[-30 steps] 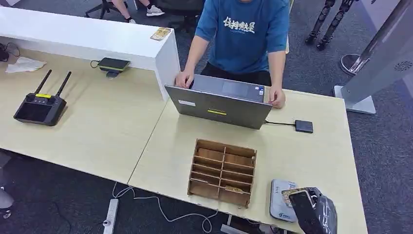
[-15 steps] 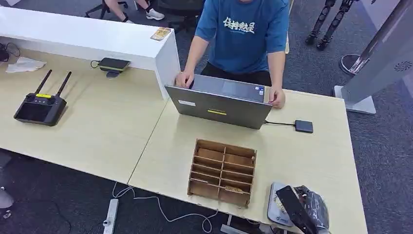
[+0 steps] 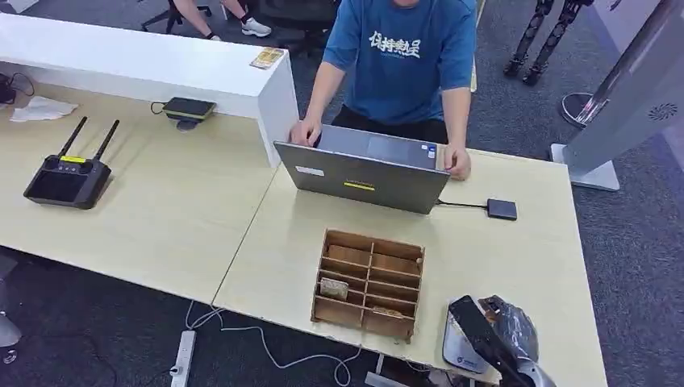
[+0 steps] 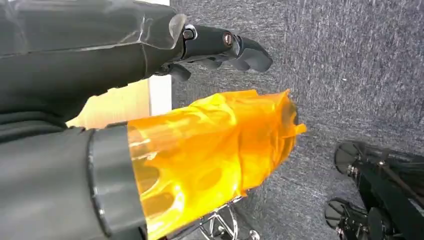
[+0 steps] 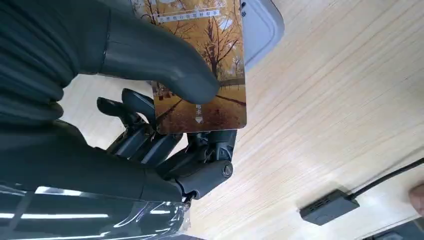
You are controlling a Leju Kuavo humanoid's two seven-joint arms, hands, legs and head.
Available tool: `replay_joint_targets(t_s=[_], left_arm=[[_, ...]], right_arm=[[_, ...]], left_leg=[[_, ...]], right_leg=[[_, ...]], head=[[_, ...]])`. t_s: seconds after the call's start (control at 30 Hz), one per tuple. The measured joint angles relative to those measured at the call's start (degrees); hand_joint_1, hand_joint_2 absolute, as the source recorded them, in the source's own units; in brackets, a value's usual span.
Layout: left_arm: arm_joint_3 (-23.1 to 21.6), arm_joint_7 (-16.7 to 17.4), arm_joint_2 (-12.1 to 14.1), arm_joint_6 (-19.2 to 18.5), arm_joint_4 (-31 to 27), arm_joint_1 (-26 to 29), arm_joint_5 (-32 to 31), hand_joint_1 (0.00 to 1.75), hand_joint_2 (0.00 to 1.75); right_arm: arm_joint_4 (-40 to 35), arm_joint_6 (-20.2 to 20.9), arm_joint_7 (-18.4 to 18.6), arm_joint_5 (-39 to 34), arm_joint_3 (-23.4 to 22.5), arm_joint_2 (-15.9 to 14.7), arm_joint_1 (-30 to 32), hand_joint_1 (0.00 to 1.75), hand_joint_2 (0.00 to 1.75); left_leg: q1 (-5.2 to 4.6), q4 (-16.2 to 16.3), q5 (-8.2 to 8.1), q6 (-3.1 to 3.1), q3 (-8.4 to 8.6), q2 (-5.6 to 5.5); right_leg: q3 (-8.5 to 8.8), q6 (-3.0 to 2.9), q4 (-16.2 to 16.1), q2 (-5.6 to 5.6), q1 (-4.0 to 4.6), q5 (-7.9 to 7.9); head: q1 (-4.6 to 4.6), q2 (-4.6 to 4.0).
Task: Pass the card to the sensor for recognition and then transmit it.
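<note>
My right hand (image 3: 504, 334) hovers at the table's near right corner, over the grey-white sensor pad (image 3: 456, 355). In the right wrist view this hand (image 5: 150, 150) pinches a card (image 5: 225, 60) with an autumn-tree picture between the thumb and the fingers. The card is held just above the sensor pad (image 5: 257, 25); whether it touches the pad I cannot tell. My left hand (image 4: 150, 100), its thumb wrapped in orange film, hangs beside the table over grey carpet and holds nothing, its fingers (image 4: 225, 45) stretched out.
A wooden slotted box (image 3: 369, 284) stands left of the sensor, with a card in a left slot (image 3: 333, 288). Beyond it a person (image 3: 403, 56) leans on a laptop (image 3: 363, 173). A small black box (image 3: 502, 210) with a cable lies to the right. A remote controller (image 3: 68, 173) sits far left.
My right hand has swung the card leftwards and lower over the sensor pad. A light card now shows in a left slot of the wooden box.
</note>
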Motion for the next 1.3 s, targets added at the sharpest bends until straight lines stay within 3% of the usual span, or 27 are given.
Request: replay_joint_targets(t_s=[0.4,0.57,1.0,1.17,1.3], left_arm=[[0.0,-1.0,0.0,-0.5,-0.1,0.0,-1.5,0.00,0.00],[0.0,-1.3,0.0,-0.9,-0.6,0.0,-2.6,0.00,0.00],[0.0,-2.5,0.1,-2.3,-2.4,-0.2,-7.2,0.00,0.00],[0.0,-4.1,1.0,-0.1,-1.7,-0.6,-10.7,0.00,0.00],[0.0,-4.9,3.4,2.3,1.7,-1.2,-13.2,0.00,0.00]], right_arm=[[-0.5,-8.4,-8.1,3.6,0.1,1.9,-2.2,1.75,1.75],[-0.8,-9.6,-9.4,4.0,0.1,2.8,-5.2,1.75,1.75],[2.2,-11.4,-10.8,4.8,-0.2,4.6,-20.8,1.75,1.75],[7.7,-10.8,-9.7,5.6,-0.2,5.5,-28.9,1.75,1.75],[14.6,-9.8,-8.1,7.8,-0.1,6.6,-37.9,1.75,1.75]], left_leg=[[0.00,0.0,0.01,-0.01,-0.09,-0.02],[0.00,0.0,0.02,-0.01,-0.14,-0.03],[0.00,0.0,0.05,0.00,-0.18,-0.03],[-0.01,0.0,0.06,-0.01,-0.22,-0.01],[0.01,0.0,0.14,-0.06,-0.22,-0.04]], right_leg=[[-0.08,0.00,0.0,-0.02,0.00,0.00],[-0.12,0.00,0.0,-0.02,0.00,0.00],[-0.17,0.00,0.0,-0.03,0.00,0.02],[-0.21,0.00,0.1,0.00,0.00,0.04],[-0.24,-0.02,0.1,-0.02,0.00,0.08]], head=[[-0.02,0.00],[0.02,0.00],[0.02,0.00],[0.00,0.00],[0.00,0.00]])
